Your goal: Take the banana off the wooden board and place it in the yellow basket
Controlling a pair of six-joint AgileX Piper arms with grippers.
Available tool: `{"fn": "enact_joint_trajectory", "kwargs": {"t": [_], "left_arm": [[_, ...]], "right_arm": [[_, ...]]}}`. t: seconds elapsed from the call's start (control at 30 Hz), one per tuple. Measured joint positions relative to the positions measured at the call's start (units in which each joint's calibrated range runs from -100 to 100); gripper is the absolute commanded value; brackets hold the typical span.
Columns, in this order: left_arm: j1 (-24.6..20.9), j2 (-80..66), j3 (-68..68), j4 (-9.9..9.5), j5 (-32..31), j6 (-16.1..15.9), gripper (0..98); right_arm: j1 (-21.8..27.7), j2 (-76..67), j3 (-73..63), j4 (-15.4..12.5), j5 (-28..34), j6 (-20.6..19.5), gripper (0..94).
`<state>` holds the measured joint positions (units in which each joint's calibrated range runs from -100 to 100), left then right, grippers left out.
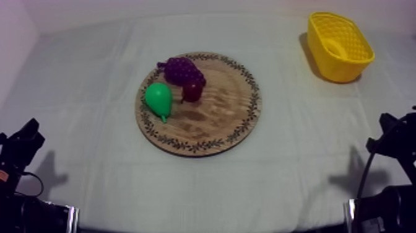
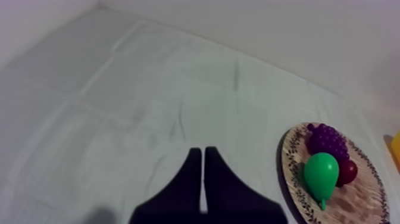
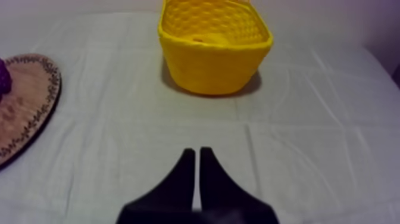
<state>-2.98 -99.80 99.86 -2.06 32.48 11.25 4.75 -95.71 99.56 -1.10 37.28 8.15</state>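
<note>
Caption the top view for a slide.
Pear, grapes and small red fruit sit on the wooden board; yellow basket stands apart.

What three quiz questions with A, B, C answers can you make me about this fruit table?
1. How many fruits lie on the wooden board? A one, B three, C six.
2. Where is the yellow basket? A on the board, B in a gripper, C on the cloth, apart from the board.
3. How are the left gripper fingers? A shut together, B wide open, C round a fruit.
Answers: 1 B, grapes, pear and small red fruit sit there. 2 C, bare cloth lies between them. 3 A, they form one narrow wedge.
</note>
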Motion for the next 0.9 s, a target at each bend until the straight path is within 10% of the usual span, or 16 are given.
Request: {"fn": "enact_joint_trajectory", "kwargs": {"t": [0.9], "left_arm": [[0.00, 0.00, 0.00, 0.00, 0.00, 0.00, 0.1]], "right_arm": [[0.00, 0.00, 0.06, -0.06, -0.52, 3.06, 0.4]]}}
